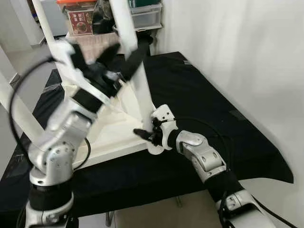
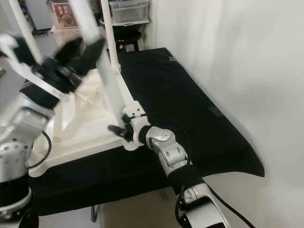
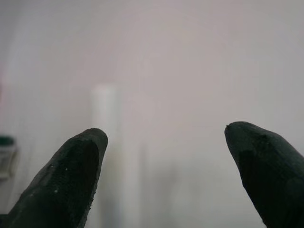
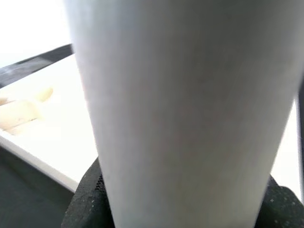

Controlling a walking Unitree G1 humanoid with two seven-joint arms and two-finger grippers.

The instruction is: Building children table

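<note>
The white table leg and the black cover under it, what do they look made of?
Table leg: probably painted wood or plastic, judging by its smooth, matte, even white surface; I can't tell which. Black cover: looks like fabric, dull, unreflective and draping over the edge.

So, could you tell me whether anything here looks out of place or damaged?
Nothing stands out. The white table lies upside down on the black cloth, legs up; the right gripper is at one leg's base, the left gripper open higher up.

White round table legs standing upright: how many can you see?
4: near-right leg in the right pincer, far-right leg, far-left leg, near-left leg.
</note>
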